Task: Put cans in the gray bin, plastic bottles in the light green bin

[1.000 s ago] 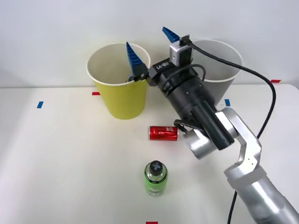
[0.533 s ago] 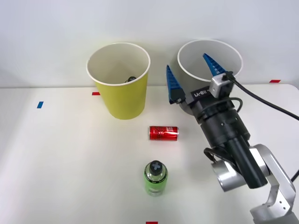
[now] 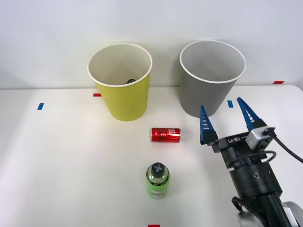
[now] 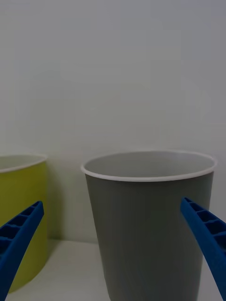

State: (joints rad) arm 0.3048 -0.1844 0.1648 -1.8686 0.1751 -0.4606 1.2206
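A small red can (image 3: 165, 135) lies on its side in the middle of the white table. A bright green plastic bottle (image 3: 157, 180) with a dark cap stands nearer the front. At the back stand the light green bin (image 3: 124, 94) and the gray bin (image 3: 207, 90). Something dark shows inside the light green bin, low against its front wall. My right gripper (image 3: 226, 121) is open and empty, to the right of the can and in front of the gray bin. In the right wrist view the gray bin (image 4: 150, 225) faces the open fingers (image 4: 21, 235), with the light green bin (image 4: 23, 211) beside it.
Small blue and red tape marks sit on the table, such as one at the left (image 3: 40, 106) and one at the front edge (image 3: 153, 225). A plain white wall rises behind the bins.
My right arm has swung from over the light green bin, across the gray bin, down to the table's right front. The gripper stays open and empty. Can and green bottle have not moved.
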